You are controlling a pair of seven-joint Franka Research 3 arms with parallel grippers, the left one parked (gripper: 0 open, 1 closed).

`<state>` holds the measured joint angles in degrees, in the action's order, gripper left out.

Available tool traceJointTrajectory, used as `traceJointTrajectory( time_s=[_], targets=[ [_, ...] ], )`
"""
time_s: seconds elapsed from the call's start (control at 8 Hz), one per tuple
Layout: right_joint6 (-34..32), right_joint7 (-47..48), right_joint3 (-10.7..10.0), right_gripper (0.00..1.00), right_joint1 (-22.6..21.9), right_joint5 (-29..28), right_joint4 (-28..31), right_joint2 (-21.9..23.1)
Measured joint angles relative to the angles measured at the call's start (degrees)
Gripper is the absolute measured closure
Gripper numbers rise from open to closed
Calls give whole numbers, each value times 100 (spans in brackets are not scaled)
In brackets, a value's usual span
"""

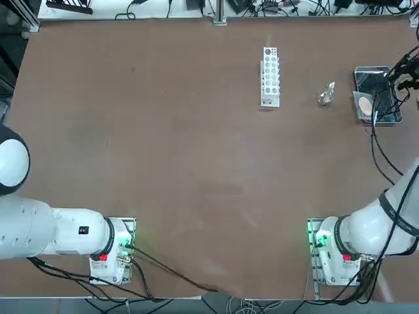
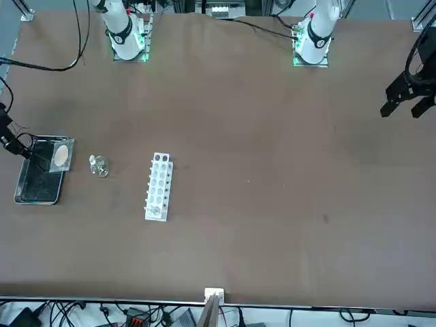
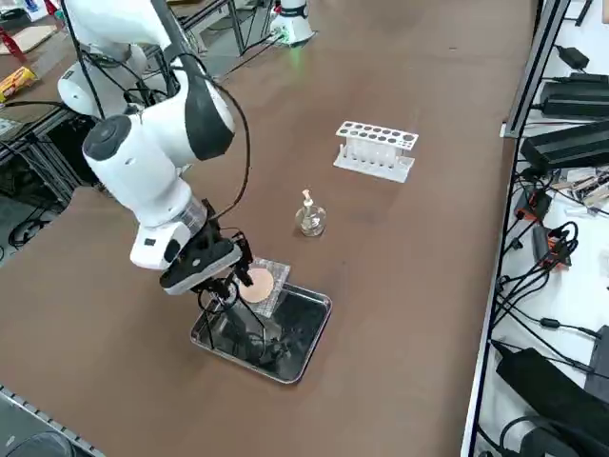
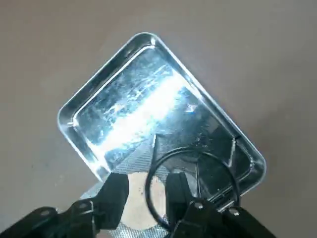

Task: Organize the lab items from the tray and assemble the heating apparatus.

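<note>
Tool: my right arm's black two-finger tool [image 4: 146,196] hangs over the near end of the tray. In the wrist view its two fingers stand on either side of the tripod's ring wire, part closed. I cannot tell whether they pinch the wire yet or only straddle it.

Tripod: the thin black wire ring tripod [image 4: 198,153] is in the tray, its ring between my fingers and its legs over the tray floor.

Mat: the square grey gauze mat with a round beige centre [image 3: 259,283] lies over the tray's rim at the end towards the burner, partly under my tool.

Tray: the small rectangular shiny metal tray with rounded corners [image 4: 86,99] sits at the counter's far right edge from my seat. Apart from tripod and mat, its dark inside looks bare.

Burner: the small clear glass burner [image 3: 310,219] stands upright on the brown counter [image 1: 163,163], out of the tray, between the tray and the rack and apart from both.

Rack: the white test tube rack [image 1: 270,76] stands further along, well apart.

Progress: I judge one item of three unloaded. The tripod and mat are not yet out, and nothing is stacked.

Room: wide open counter lies left of the burner. Beyond the tray, the counter edge is close, with loose cables [image 3: 547,238] past it.
</note>
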<state>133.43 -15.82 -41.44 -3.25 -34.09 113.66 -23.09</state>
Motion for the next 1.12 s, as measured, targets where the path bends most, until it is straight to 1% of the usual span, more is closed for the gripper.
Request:
traceJointTrajectory(
  time_s=[0.25,0.75,1.12],
  targets=[
    [9,46,-1,50,92,-168,0,-3],
    [13,96,2,50,104,-604,2,-123],
    [38,114,2,52,111,-764,2,-249]
  ],
)
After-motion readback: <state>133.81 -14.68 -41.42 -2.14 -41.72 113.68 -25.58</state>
